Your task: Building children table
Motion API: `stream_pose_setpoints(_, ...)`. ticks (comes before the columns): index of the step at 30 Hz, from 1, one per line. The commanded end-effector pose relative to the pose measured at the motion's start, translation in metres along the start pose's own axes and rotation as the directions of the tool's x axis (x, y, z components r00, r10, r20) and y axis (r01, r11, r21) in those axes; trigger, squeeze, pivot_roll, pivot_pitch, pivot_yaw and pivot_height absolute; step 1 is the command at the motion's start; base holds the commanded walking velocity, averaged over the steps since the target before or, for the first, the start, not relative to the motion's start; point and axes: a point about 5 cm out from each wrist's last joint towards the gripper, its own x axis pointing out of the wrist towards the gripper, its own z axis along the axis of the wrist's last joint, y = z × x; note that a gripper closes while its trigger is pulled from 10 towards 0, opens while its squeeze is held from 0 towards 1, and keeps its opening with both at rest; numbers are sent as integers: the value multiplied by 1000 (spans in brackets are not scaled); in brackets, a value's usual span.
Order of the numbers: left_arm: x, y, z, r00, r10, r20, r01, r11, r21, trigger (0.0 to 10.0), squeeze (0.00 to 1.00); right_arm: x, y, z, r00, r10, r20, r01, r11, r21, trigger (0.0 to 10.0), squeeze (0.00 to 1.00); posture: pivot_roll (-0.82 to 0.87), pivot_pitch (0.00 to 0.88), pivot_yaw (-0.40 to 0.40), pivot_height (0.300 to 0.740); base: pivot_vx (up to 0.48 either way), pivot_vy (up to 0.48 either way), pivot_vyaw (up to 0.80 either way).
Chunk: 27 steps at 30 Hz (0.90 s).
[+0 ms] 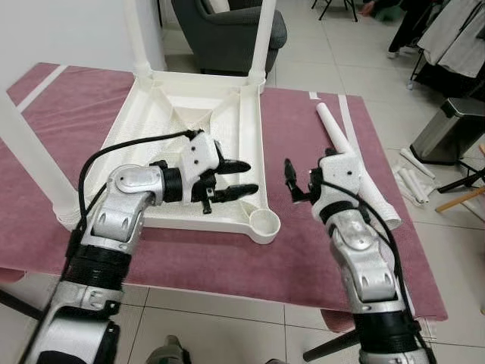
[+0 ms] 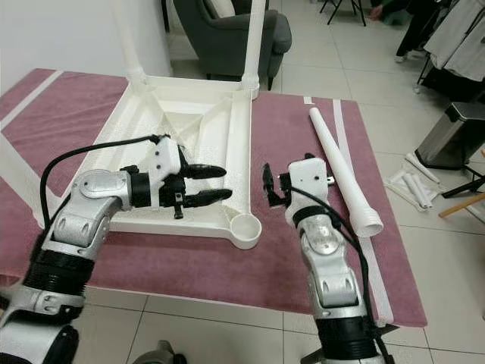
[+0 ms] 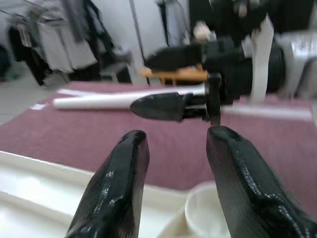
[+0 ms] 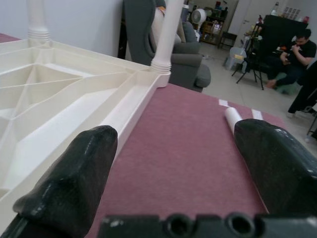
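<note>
Children's table [image 1: 189, 121]: white, upside down on the maroon-covered tabletop [image 1: 303, 136]; upright legs cut off at the frame top.
Empty socket [image 1: 263, 221]: near corner, no leg in it.
Loose leg [image 2: 341, 171]: lying beside the table, right of it.
Left claw [image 1: 244, 178]: narrow gap, over the table's near rim, holding nothing.
Right claw [image 2: 273, 186]: wide, empty, between socket and loose leg.
Armchair [image 1: 227, 30]: partly hidden behind the legs.
</note>
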Motion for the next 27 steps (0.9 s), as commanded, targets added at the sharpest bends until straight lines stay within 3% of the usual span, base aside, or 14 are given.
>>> stream_pose_setpoints(1, -14, 27, -10, 812, 582, -46, -583, 812, -34, 10000, 0, 1, -4, -6, 999, -9, -34, 9, 1000, 10, 10000, 0, 75, 5, -13, 740, 0, 0, 0)
stream_pose_setpoints(2, -15, 21, -14, 787, 614, -55, -616, 787, -35, 10000, 0, 3, -6, -5, 999, -2, -36, 3, 999, 33, 10000, 0, 79, 0, -21, 740, 0, 0, 0)
stream_pose_setpoints(3, -15, 21, -14, 787, 614, -55, -616, 787, -35, 10000, 0, 3, -6, -5, 999, -2, -36, 3, 999, 33, 10000, 0, 79, 0, -21, 740, 0, 0, 0)
stream_pose_setpoints(4, -18, 9, -24, 730, 677, -93, -682, 730, -39, 10000, 0, 3, 4, -3, 998, 62, -17, -60, 993, 103, 10000, 0, 83, 0, -31, 740, 0, 0, 0)
stream_pose_setpoints(6, -21, 6, -28, 708, 697, -109, -704, 710, -29, 10000, 0, 2, 10, -3, 995, 98, -6, -96, 986, 140, 10000, 0, 87, 0, -34, 740, 0, 0, 0)
stream_pose_setpoints(7, -26, 2, -32, 676, 726, -126, -728, 684, 36, 10000, 0, -3, 23, -2, 987, 162, 23, -163, 968, 189, 10000, 0, 89, 0, -39, 740, 0, 0, 0)
stream_pose_setpoints(11, -35, 0, -38, 636, 761, -128, -757, 648, 89, 10000, 0, -10, 35, -4, 979, 202, 32, -204, 959, 196, 10000, 0, 89, 0, -45, 740, 0, 0, 0)
stream_pose_setpoints(12, -44, 0, -43, 583, 800, -144, -801, 595, 60, 10000, 0, -13, 39, -8, 976, 217, 30, -219, 957, 188, 10000, 0, 90, 0, -55, 740, 0, 0, 0)
stream_pose_setpoints(13, -44, 0, -43, 583, 800, -144, -801, 595, 60, 10000, 0, -13, 39, -8, 976, 217, 30, -219, 957, 188, 10000, 0, 90, 0, -55, 740, 0, 0, 0)
stream_pose_setpoints(15, -51, -1, -47, 526, 834, -166, -843, 537, 25, 10000, 0, -16, 42, -12, 972, 233, 30, -235, 958, 166, 10000, 0, 89, 0, -58, 740, 0, 0, 0)
stream_pose_setpoints(16, -51, -1, -47, 526, 834, -166, -843, 537, 25, 10000, 0, -16, 42, -12, 972, 233, 30, -235, 958, 166, 10000, 0, 89, 0, -58, 740, 0, 0, 0)
stream_pose_setpoints(19, -60, -1, -51, 449, 874, -186, -888, 459, 14, 10000, 0, -20, 42, -20, 973, 229, 19, -229, 959, 167, 10000, 0, 92, 0, -60, 740, 0, 0, 0)
stream_pose_setpoints(23, -59, 0, -53, 454, 872, -186, -882, 469, 45, 10000, 0, -20, 39, -24, 980, 198, 8, -197, 964, 180, 10000, 0, 101, 0, -55, 740, 0, 0, 0)
stream_pose_setpoints(27, -55, 17, -50, 397, 903, -164, -908, 412, 71, 10000, 0, -12, 32, -22, 992, 126, 17, -127, 973, 193, 10000, 0, 102, 0, -51, 740, 0, 0, 0)
